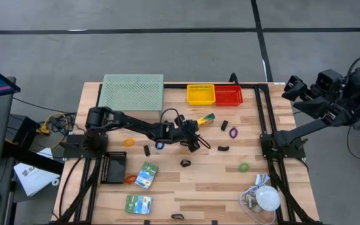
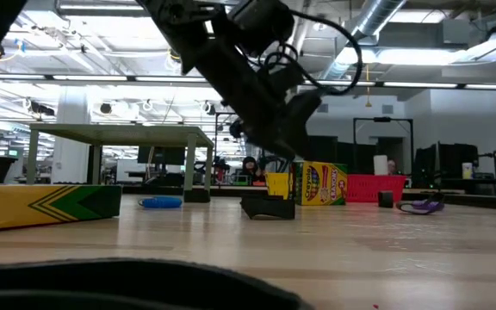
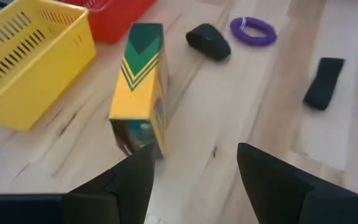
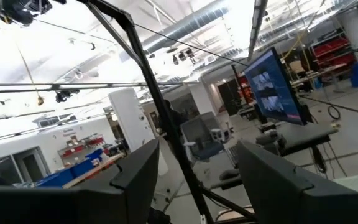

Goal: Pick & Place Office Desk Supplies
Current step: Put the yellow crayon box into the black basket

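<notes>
The left arm stretched low across the wooden desk [image 1: 199, 181], its gripper [image 3: 194, 177] spread apart just short of a yellow-and-green cardboard crayon box [image 3: 140, 87] beside the yellow mesh basket [image 3: 23, 59]. The right gripper [image 4: 194, 171], also apart, was raised off the desk's far side; only the low view showed the box's crayon artwork.

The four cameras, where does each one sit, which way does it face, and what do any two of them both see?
High: overhead, looking straight down on the table; both arms show, right arm folded off the table's right edge.
Low: table height, looking level across into the room; left arm enters from above.
Left wrist: behind the open left gripper, facing the crayon box and yellow basket.
Right wrist: behind the open right gripper, facing the room.
Shared: the crayon box shows in the high, low and left wrist views.
</notes>
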Controlling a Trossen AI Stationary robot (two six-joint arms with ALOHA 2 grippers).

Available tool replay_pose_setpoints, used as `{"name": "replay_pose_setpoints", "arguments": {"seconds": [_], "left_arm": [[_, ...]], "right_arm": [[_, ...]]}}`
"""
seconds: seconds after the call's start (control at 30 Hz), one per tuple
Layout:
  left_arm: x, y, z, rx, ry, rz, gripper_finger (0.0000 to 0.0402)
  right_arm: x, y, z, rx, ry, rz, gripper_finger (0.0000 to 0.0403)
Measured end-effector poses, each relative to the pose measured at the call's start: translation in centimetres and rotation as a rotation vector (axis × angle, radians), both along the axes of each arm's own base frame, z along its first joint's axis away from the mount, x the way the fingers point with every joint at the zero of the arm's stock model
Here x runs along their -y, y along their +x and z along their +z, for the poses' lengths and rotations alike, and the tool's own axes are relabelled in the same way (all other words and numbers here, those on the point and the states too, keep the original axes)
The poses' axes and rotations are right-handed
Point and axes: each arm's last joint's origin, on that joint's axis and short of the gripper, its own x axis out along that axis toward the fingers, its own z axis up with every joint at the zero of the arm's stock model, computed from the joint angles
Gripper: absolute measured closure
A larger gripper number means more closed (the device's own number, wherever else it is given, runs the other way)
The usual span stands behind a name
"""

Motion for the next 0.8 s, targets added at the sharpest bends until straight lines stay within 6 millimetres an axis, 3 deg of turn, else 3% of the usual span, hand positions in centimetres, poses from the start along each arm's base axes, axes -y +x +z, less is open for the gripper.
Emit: {"name": "replay_pose_setpoints", "arguments": {"seconds": [0.5, 0.8], "left_arm": [[-2.2, -0.4, -0.8, -0.033, 0.017, 0.14, 0.0238], [-3.1, 0.2, -2.5, -0.02, 0.012, 0.151, 0.0254]], "right_arm": [[-0.4, 1.4, -0.1, -0.039, 0.011, 0.012, 0.0191], [-0.7, 2.0, 0.0, -0.047, 0.024, 0.042, 0.0191]]}}
